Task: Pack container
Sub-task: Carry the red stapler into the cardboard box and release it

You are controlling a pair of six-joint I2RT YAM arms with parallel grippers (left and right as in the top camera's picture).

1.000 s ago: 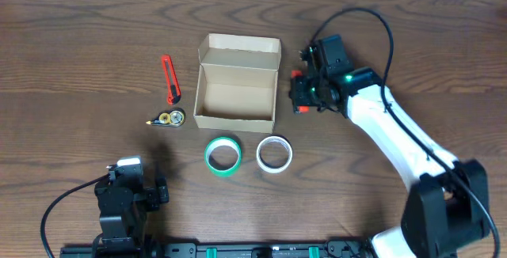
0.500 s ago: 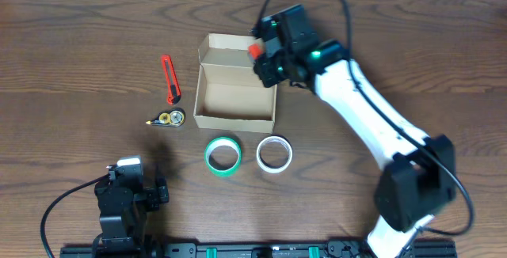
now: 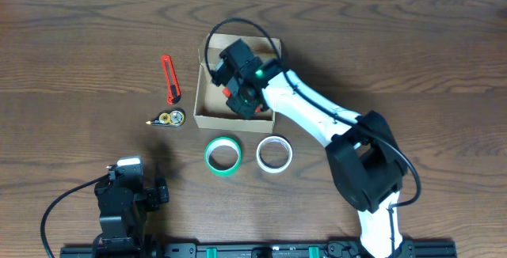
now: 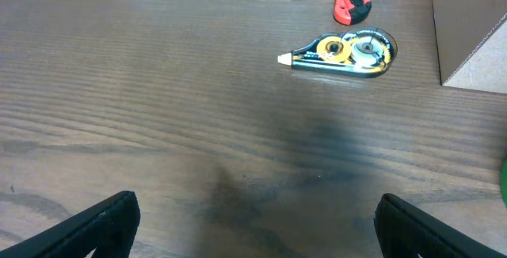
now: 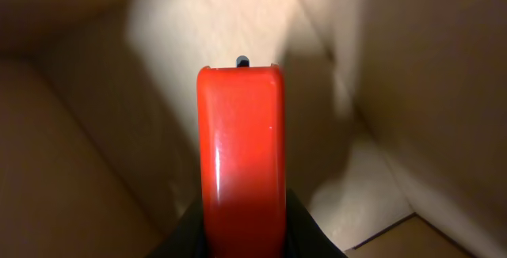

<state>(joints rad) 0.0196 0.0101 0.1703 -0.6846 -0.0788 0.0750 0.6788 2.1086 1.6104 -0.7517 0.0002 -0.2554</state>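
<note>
Container: is sitting open on the wooden table, its flap lid folding back along the far side.
Right gripper: is reaching down into the container from the right, its jaws clamping a red object between them.
Red object: is hanging inside the container with cardboard walls around it in the right wrist view. A small dark tip is showing at its far end. Whether it is touching the container floor cannot be told.
Left gripper: is hovering well apart from the container, off its near-left corner, with its jaws spread wide and nothing between them.
Utility knife: is lying left of the container, near its left wall but apart from it, running roughly parallel to that wall.
Correction tape dispenser: is lying near the container's near-left corner, just below the knife in the overhead view.
Green tape roll: is lying flat just in front of the container's near wall.
White tape roll: is lying flat in front of the container's near-right corner, just beside the green roll.
</note>
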